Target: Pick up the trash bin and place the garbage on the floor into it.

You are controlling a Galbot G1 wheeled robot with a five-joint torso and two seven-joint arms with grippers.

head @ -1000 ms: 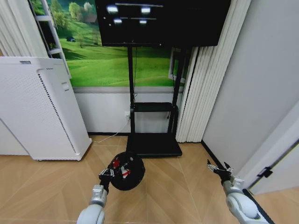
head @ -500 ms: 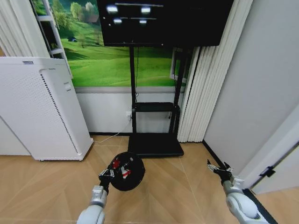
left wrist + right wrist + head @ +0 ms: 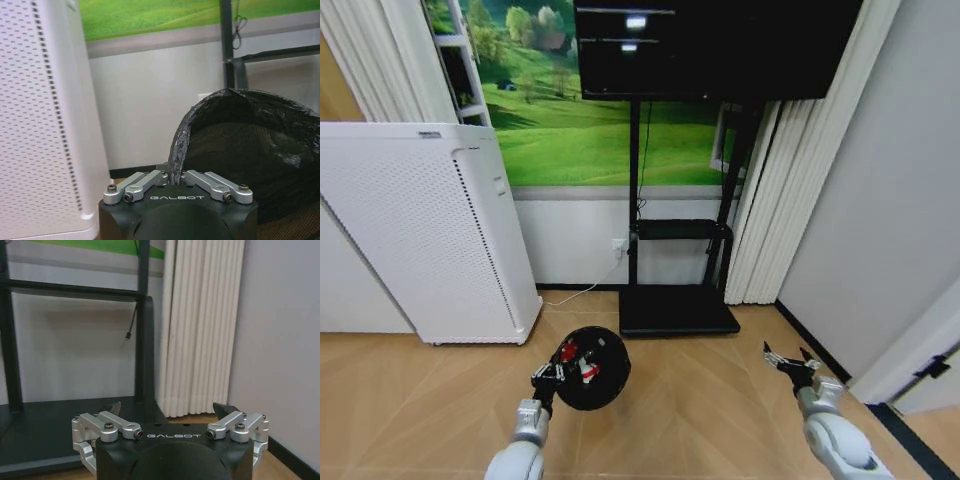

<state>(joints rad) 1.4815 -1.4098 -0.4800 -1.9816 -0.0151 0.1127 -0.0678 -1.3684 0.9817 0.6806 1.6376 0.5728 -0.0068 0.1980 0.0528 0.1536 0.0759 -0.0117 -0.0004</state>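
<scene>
Your left gripper is clamped on the rim of the trash bin, holding it up over the wood floor, just in front of the TV stand base. Bin's lined w/ a black bag; red-and-white garbage sits inside. Right gripper hangs low on your right, fingers spread wide, nothing in it. White perforated appliance stands to the left of the bin
</scene>
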